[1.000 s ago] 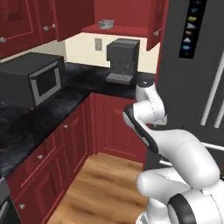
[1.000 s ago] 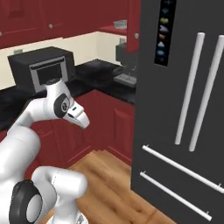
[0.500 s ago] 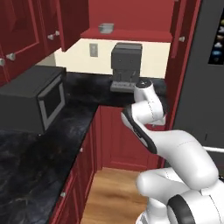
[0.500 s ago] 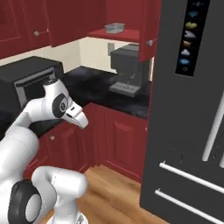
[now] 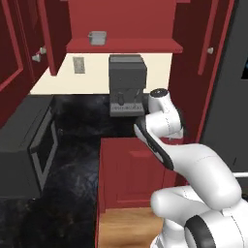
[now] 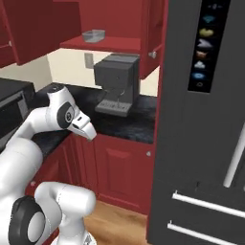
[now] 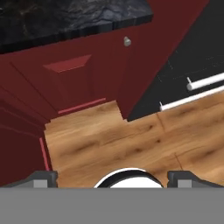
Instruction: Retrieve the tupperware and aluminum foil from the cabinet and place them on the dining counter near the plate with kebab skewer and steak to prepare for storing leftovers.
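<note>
Now, what I see from the console:
View: my base cameras have swung since a second ago; the cabinet now sits centred, doors open.
Tupperware: on the red shelf, above the coffee machine.
Microwave: slid to my left edge.
Gripper: jaws spread wide, empty, facing the wooden floor.

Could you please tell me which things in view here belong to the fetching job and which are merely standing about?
Part of the job:
- tupperware on the shelf
- cabinet, doors open
- gripper, open, empty, pointing at the wooden floor

Standing about:
- coffee machine
- microwave
- refrigerator
- wall outlet
</note>
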{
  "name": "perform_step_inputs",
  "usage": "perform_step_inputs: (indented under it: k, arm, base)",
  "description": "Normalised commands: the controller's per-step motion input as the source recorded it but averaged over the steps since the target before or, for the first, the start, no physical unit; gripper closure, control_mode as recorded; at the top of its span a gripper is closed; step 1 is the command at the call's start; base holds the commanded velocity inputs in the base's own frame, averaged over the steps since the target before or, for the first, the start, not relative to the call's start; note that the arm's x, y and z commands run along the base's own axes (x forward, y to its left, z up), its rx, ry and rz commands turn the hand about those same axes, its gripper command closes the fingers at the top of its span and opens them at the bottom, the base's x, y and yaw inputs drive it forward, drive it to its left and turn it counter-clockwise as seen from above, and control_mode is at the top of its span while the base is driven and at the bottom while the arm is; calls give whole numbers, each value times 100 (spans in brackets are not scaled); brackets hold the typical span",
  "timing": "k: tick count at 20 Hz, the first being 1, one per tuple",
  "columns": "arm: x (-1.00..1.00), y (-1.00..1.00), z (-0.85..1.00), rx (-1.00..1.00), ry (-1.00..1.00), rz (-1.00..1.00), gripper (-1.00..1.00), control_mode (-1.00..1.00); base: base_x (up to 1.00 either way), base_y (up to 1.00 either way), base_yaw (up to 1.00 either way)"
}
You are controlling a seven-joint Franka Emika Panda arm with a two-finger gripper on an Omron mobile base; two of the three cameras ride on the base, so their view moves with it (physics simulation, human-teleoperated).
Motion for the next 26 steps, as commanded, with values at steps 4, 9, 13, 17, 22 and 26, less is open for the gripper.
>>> perform_step_inputs:
  k: [4, 9, 13, 17, 22, 26]
  arm:
    - [0, 0, 0, 0, 0, 0, -100, 100]
    - [0, 0, 0, 0, 0, 0, -100, 100]
    - [0, 0, 0, 0, 0, 0, -100, 100]
    - [0, 0, 0, 0, 0, 0, -100, 100]
    - [0, 0, 0, 0, 0, 0, -100, 100]
    - [0, 0, 0, 0, 0, 0, -100, 100]
  base:
    - [61, 67, -35]
    - [63, 73, -33]
    - [74, 51, -30]
    - [91, 17, -26]
    - [100, 29, -16]
    - [100, 10, 1]
